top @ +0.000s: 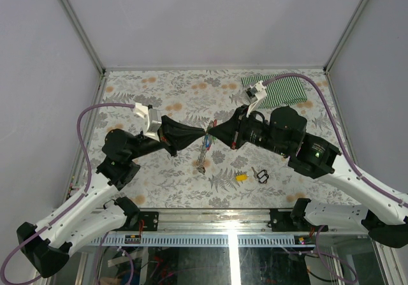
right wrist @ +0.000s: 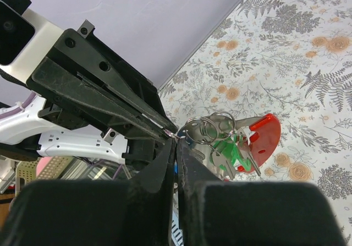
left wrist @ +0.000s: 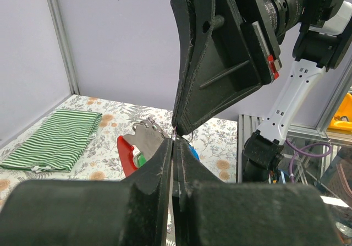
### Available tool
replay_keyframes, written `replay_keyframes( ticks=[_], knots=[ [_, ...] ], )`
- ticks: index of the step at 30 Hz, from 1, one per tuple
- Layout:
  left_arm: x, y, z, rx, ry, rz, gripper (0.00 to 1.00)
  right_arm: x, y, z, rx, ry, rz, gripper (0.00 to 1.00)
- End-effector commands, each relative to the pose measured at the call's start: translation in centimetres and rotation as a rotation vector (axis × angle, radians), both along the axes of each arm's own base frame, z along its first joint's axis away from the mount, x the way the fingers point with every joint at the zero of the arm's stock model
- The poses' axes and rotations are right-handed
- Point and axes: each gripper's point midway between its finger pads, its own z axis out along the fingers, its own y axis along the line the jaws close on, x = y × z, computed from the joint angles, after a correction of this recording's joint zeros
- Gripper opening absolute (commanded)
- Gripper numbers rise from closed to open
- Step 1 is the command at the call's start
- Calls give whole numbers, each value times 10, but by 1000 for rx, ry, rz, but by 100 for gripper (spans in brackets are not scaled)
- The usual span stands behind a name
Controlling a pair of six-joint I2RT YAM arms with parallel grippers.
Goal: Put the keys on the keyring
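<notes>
My left gripper [top: 204,134] and my right gripper [top: 212,132] meet tip to tip above the middle of the table. Both are shut on a thin metal ring of the keyring [top: 203,152], which hangs below them. In the right wrist view the red clip [right wrist: 264,138], several silver rings [right wrist: 208,127] and a green key [right wrist: 235,150] dangle beside my shut fingers [right wrist: 165,163]. In the left wrist view I see the red clip [left wrist: 125,153], the green key [left wrist: 141,159], a blue key head [left wrist: 193,149] and the chain [left wrist: 146,126]. A yellow key [top: 241,177] lies on the table.
A small black loop with a little metal piece [top: 261,175] lies right of the yellow key. A folded green striped cloth [top: 281,88] lies at the back right, and also shows in the left wrist view [left wrist: 52,139]. The floral table is walled on three sides.
</notes>
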Motion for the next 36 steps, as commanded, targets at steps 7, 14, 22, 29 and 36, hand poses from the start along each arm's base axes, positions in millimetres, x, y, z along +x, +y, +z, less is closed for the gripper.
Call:
replay_keyframes(
  ticks=[7, 14, 22, 29, 36],
  knots=[
    [-2, 6, 22, -48, -68, 29, 0, 1, -8, 20, 51, -32, -33, 0],
    [-2, 7, 22, -50, -72, 34, 0, 5, -14, 11, 17, -1, -77, 0],
    [-3, 8, 24, -52, -75, 33, 0, 5, -9, -3, -25, 36, -63, 0],
    [-3, 8, 24, -51, -75, 34, 0, 5, 1, -10, -30, 56, -38, 12],
    [-4, 8, 24, -49, -77, 35, 0, 5, 3, -9, -21, 52, -33, 18]
  ],
)
